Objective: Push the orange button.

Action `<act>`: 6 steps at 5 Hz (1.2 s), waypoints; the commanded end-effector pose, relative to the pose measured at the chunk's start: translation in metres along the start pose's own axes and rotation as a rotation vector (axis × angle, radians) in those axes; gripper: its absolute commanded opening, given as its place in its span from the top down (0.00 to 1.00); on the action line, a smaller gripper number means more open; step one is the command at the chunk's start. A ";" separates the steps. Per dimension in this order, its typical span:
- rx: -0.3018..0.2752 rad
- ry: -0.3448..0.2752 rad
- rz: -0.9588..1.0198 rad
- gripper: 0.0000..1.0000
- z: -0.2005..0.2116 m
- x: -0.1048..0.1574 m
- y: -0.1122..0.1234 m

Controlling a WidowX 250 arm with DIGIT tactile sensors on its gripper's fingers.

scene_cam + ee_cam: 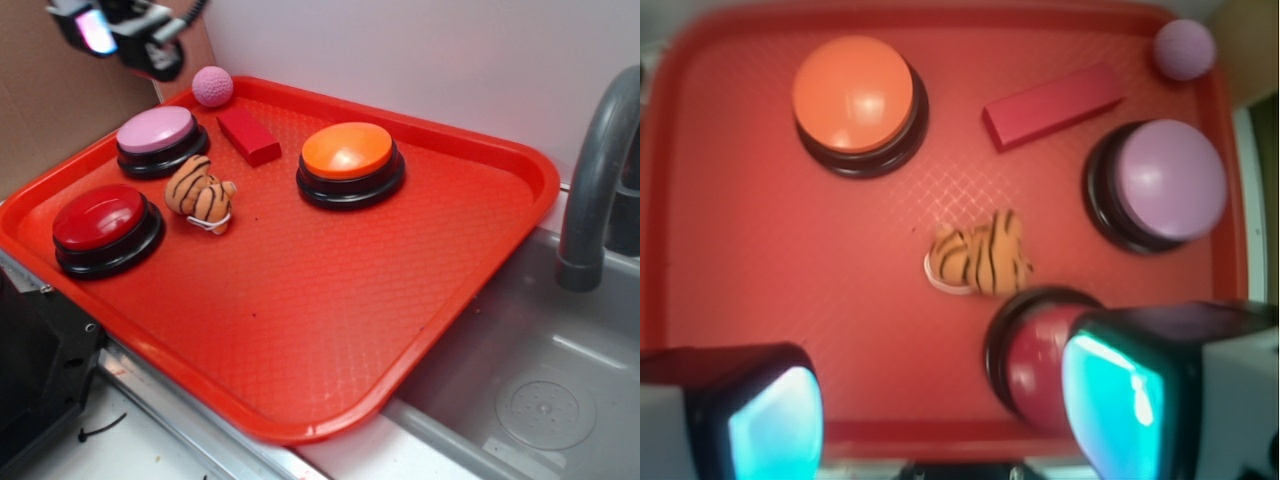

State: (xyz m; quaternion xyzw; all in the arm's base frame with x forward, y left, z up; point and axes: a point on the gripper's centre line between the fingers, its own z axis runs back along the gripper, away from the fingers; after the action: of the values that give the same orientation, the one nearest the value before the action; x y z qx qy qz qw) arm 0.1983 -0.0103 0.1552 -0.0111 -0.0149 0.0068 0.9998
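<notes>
- Orange button (349, 152), exterior view: sits on the red tray (330, 330), toward the back, right of centre, nothing touching it.
- Same view: gripper (118, 28) hangs high at the top left, above the tray's far-left corner, well apart from the orange button. Mostly cropped; jaw gap can't be judged here.
- Same view: pink button (158, 133) and pink ball (212, 86) lie nearest under the gripper; red block (248, 135) and tiger toy (201, 194) sit between that side and the orange button; red button (102, 222) at front left.
- Key relation: orange button lies to the right of the gripper and lower, across the tray. Judged: move sideways over the block, then come down on the dome.
- Wrist view: fingers (1110, 400) frame the bottom edge, spread wide, nothing between them.
- Wrist view: orange button (853, 95) is at upper left, far from the fingers; red button (1040, 362) sits partly under the right finger, tiger toy (980, 262) mid-frame, pink button (1170, 180) right.
- Risk, judged: dropping straight down would hit the red button, not the orange one.
</notes>
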 end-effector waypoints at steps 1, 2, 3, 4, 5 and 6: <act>0.004 -0.044 -0.010 0.00 0.009 0.006 -0.001; 0.004 -0.044 -0.010 0.00 0.009 0.006 -0.001; 0.055 -0.086 -0.053 0.00 0.004 0.021 -0.020; 0.018 -0.196 -0.087 0.00 -0.014 0.034 -0.027; -0.025 -0.169 -0.111 0.00 -0.038 0.054 -0.030; -0.047 -0.164 -0.124 0.00 -0.049 0.064 -0.032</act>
State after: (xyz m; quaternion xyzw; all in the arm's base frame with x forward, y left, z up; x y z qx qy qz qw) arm 0.2558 -0.0436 0.0959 -0.0307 -0.0671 -0.0585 0.9956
